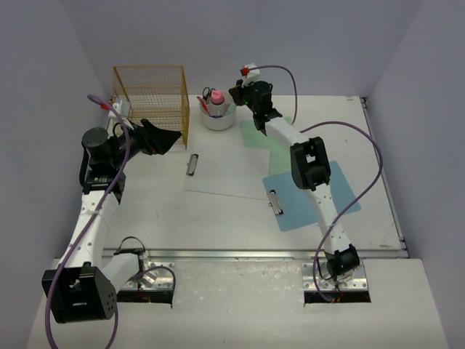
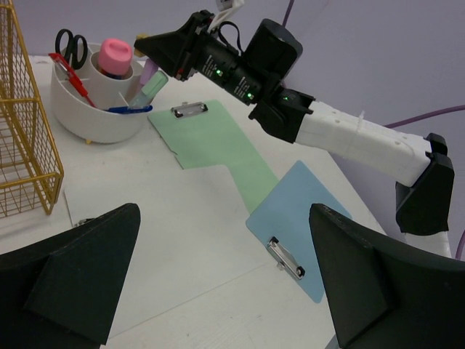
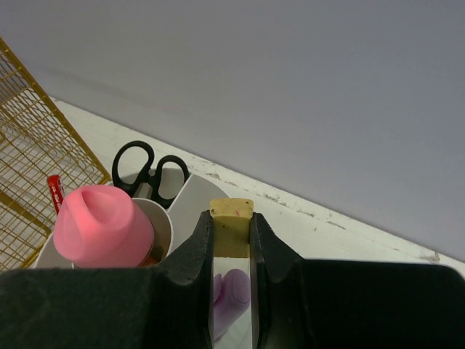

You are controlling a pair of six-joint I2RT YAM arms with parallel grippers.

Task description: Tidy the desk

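At desk's (image 1: 363, 145) far edge, over holder (image 1: 217, 116): pinching a yellow highlighter (image 3: 232, 236) in right gripper (image 3: 232, 222), seemingly mid-drop; holding left gripper (image 2: 225, 247) wide apart by basket (image 1: 149, 94); leaving clip (image 1: 192, 164), paper (image 1: 225, 176), clipboards (image 1: 305, 196) unsorted.

The desk (image 1: 182, 225) is a flat, white, rectangular tabletop.

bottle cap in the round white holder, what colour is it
Pink. The cap shows best in the right wrist view, beside the black-handled scissors.
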